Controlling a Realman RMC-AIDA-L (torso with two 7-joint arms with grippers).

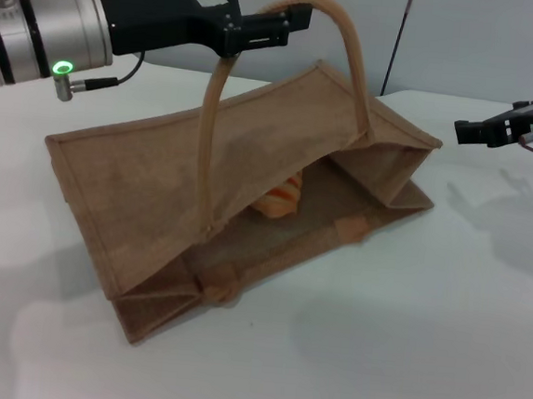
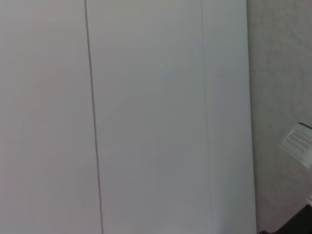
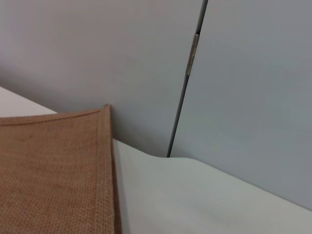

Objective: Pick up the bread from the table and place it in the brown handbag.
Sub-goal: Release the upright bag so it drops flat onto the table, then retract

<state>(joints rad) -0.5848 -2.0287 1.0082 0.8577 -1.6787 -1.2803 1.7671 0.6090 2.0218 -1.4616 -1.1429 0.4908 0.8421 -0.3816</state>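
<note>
The brown handbag (image 1: 249,189) lies on its side across the middle of the table (image 1: 422,344), its mouth facing the table's near edge and propped open like a tent. The left gripper (image 1: 277,28) is up above the bag toward the far edge, open at one arched strap handle (image 1: 350,48), and the upper panel of the bag is lifted off the lower one. The other end of this handle runs down the front of the raised panel to its stitched hem.

The bread (image 1: 280,199) sits inside the bag, on the lower panel just within the open mouth, under the raised panel; only part of its orange and pale ridged surface shows past the panel's edge.

The right gripper (image 1: 483,130) hangs above the far right part of the table, well apart from the bag and holding nothing; its fingers are open. In the right wrist view, a corner of the bag's woven panel (image 3: 53,170) lies on the table (image 3: 204,200) in front of a grey wall panel (image 3: 97,58).
</note>
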